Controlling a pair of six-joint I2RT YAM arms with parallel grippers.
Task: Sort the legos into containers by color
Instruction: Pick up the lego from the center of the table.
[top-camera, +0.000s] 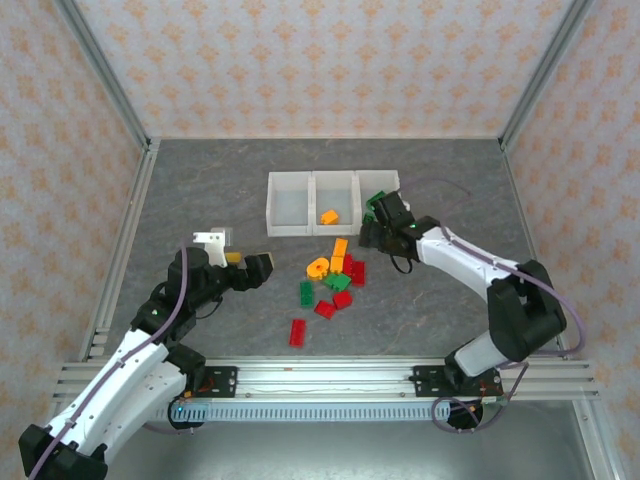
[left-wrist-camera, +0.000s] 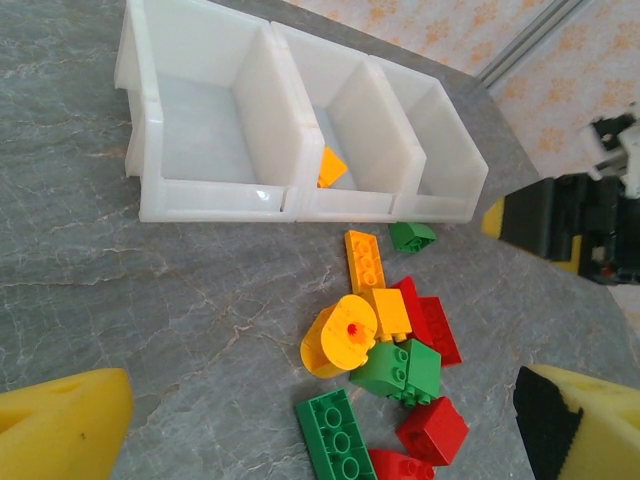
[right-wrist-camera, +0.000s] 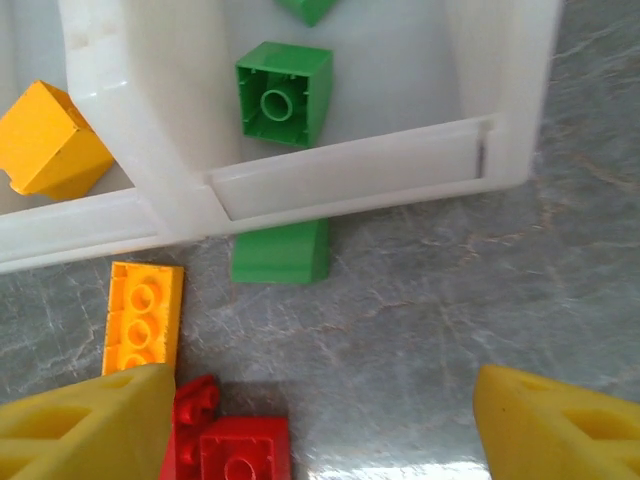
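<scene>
The green square plastic brick (right-wrist-camera: 283, 92) lies studs-down in the right-hand compartment of the row of three white translucent plastic bins (right-wrist-camera: 340, 180). A second green piece (right-wrist-camera: 310, 8) sits deeper in that compartment, cut off at the top edge of my right wrist view. In the middle compartment there's one orange-yellow brick (right-wrist-camera: 45, 140).

Outside, a loose green brick (right-wrist-camera: 280, 252) lies on the grey stone-patterned table (right-wrist-camera: 450, 320), just in front of the right compartment's wall, near the divider. My right gripper (right-wrist-camera: 320, 430) hovers above the table at that front wall, its yellow fingers (right-wrist-camera: 85, 425) spread wide with nothing between them.

The rest of the pile lies near the bins' front. An orange-yellow flat plate (left-wrist-camera: 365, 262) is closest to them. Then comes an orange-yellow round piece (left-wrist-camera: 340, 335) touching a small green brick (left-wrist-camera: 400, 370), with red bricks (left-wrist-camera: 430, 320) beside them. A long green plate (left-wrist-camera: 335, 435) is at the pile's left side. One red plate (top-camera: 297, 332) lies apart from the pile, toward the arm bases.

My left gripper (top-camera: 248, 263) hangs over the table to the left of the pile. Its foam fingers (left-wrist-camera: 60, 425) are released wide, and it's empty.
</scene>
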